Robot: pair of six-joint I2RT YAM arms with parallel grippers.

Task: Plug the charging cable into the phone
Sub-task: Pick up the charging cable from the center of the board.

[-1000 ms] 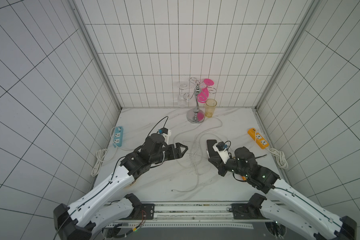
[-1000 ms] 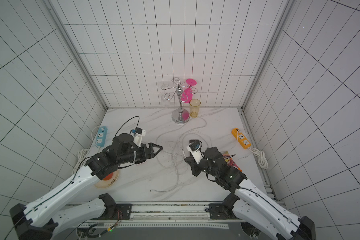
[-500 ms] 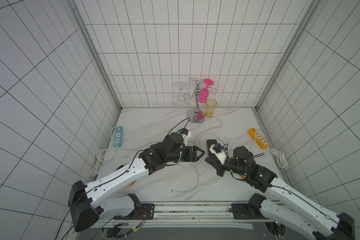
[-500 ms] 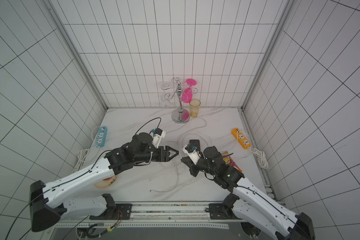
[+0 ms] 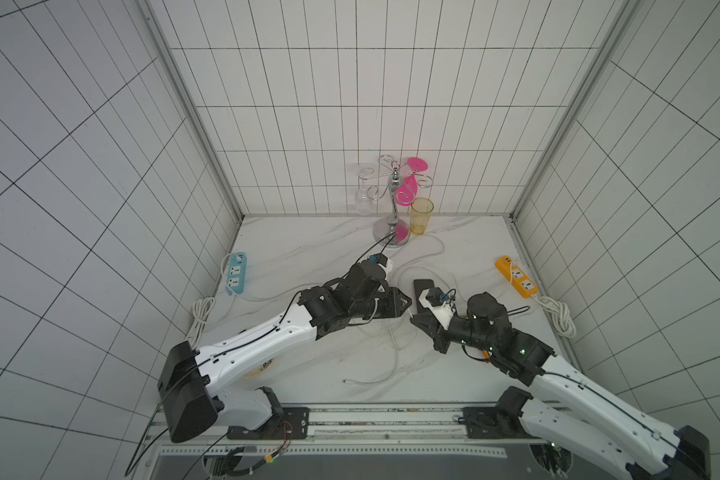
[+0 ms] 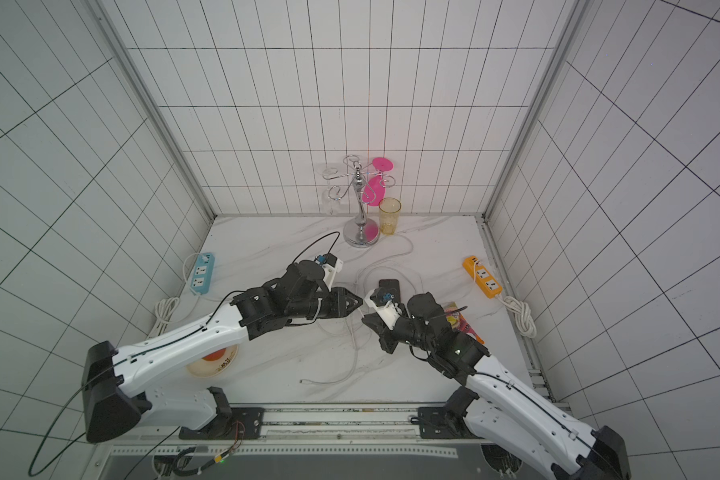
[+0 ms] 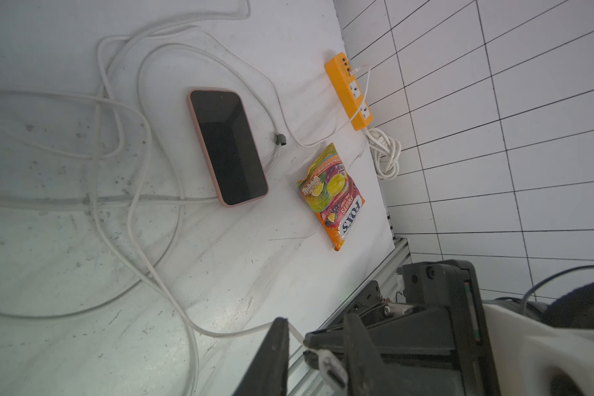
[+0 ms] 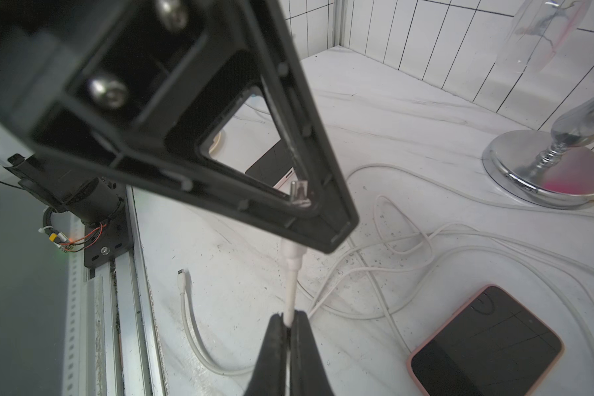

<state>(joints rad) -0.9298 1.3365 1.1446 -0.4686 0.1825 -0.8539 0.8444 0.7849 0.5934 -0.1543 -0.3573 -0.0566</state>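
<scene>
1. A white marble table (image 5: 300, 249) sat inside white tiled walls, strewn with loose loops of white cord.
2. 2 robot arms reached in from the near edge, and their tips met close together near the middle of the table.
3. A chrome glass rack (image 5: 393, 199) stood at the back wall, with a yellow tumbler (image 5: 421, 216) just beside its base.
4. A blue power strip (image 5: 235, 274) lay by the left wall and an orange power strip (image 5: 516, 276) by the right wall.
5. The phone (image 7: 228, 147), in a pink case, lay flat and screen up on the table just behind the right gripper, with cord looped around it. Nothing was plugged into it.
6. A bright candy packet (image 7: 333, 195) lay near the phone, on the side of the orange strip.
7. The right gripper (image 8: 288, 319) was pinched tight on the charging cable (image 8: 291, 284), a little behind its end.
8. The left gripper (image 7: 297, 334) had its jaws drawn in around the same cable's end, right beside the right gripper.
9. The plug (image 8: 299, 193) showed its metal tip through the left finger's frame, raised off the table and apart from the phone.
</scene>
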